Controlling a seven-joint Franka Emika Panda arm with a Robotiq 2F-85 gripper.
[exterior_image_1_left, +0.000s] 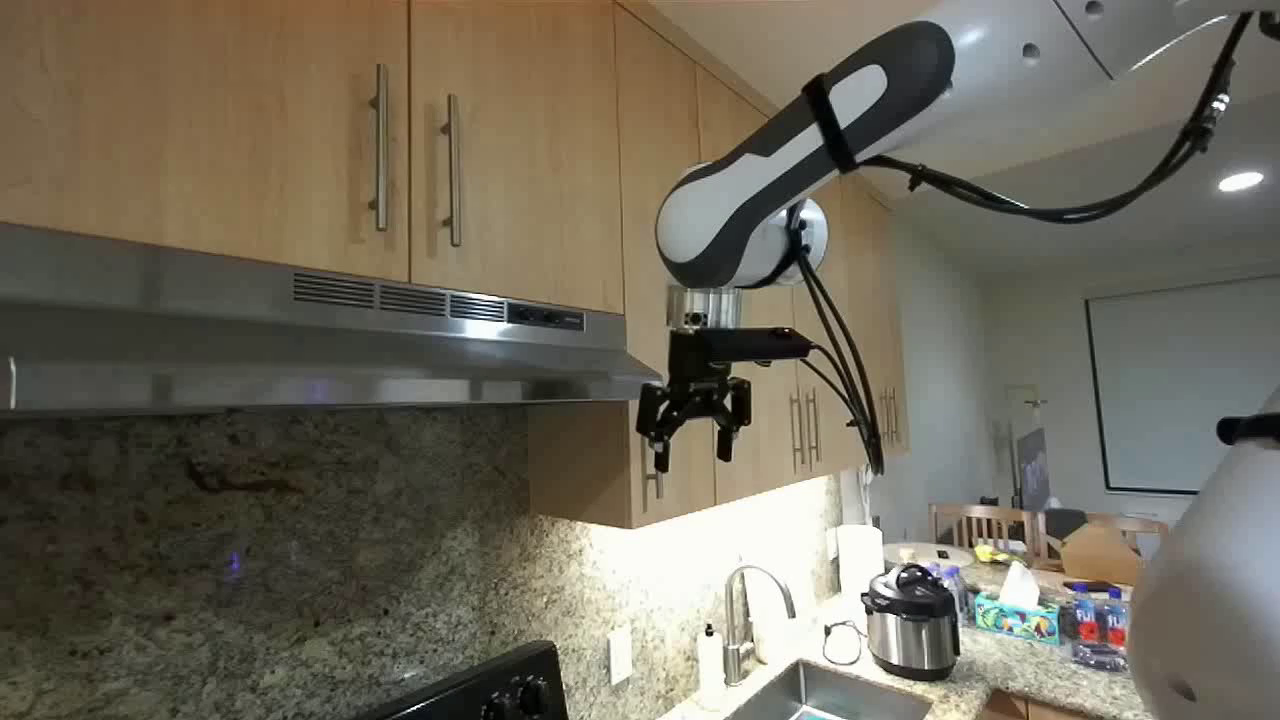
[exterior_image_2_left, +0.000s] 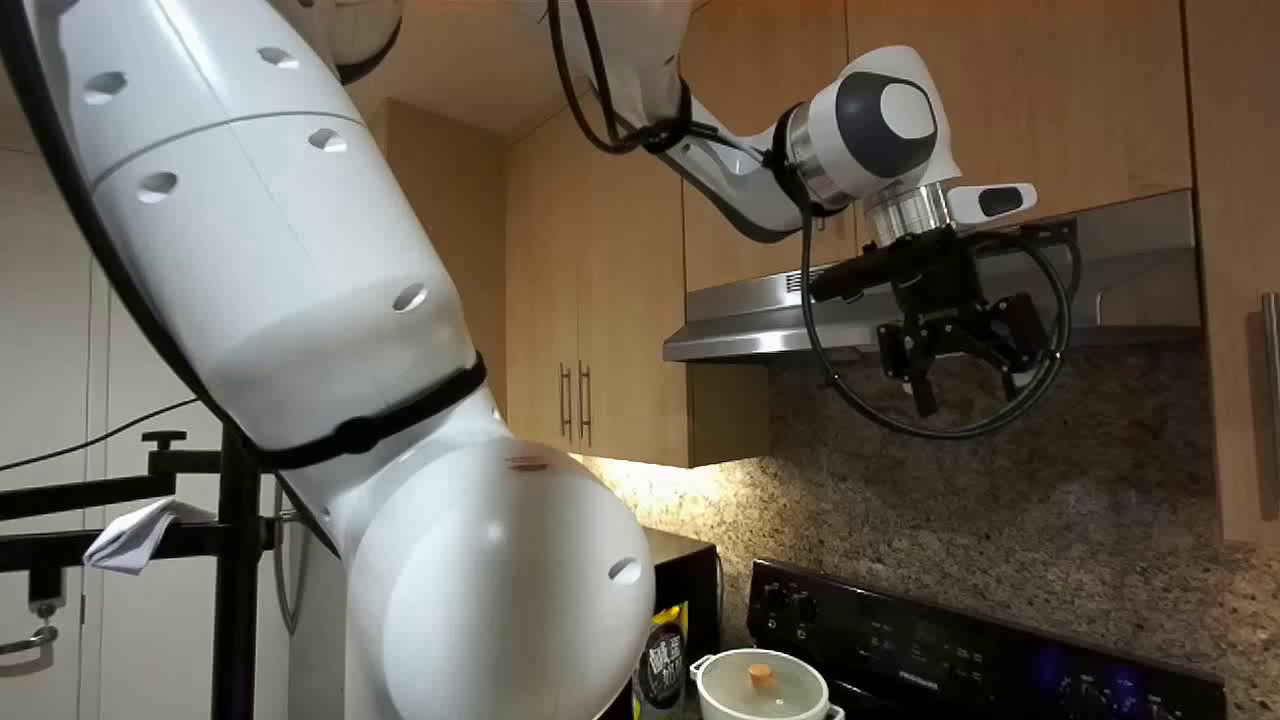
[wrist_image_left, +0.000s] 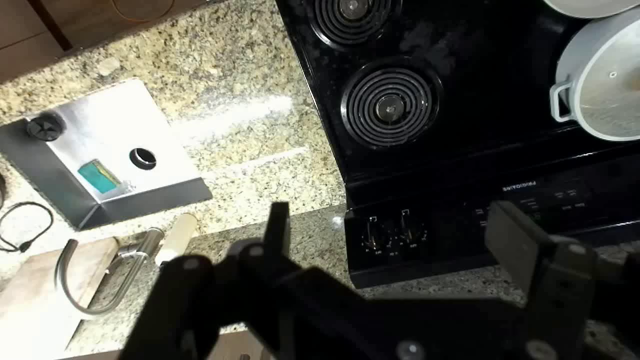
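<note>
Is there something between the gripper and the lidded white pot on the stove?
Nothing visible stands between the open gripper and the lidded white pot. The black control panel lies below the gripper, by the backsplash. Both views of the pot cut part of it off, so I cannot check every side.

In both exterior views a warm glow beneath the pale wooden wall cabinets (exterior_image_2_left: 635, 300) bleaches the nearest speckled granite backsplash (exterior_image_1_left: 350, 560) and leaves the rest dim; in an exterior view a round white ceiling light (exterior_image_1_left: 1241, 181) glares. The wrist view is harsher, white glare streaking the speckled beige granite countertop (wrist_image_left: 250, 75) and washing out the floor of the rectangular stainless-steel sink (wrist_image_left: 110, 125). Nearest the camera there, the blocky black gripper fingers (wrist_image_left: 517, 245) are dark and blurred.
</note>
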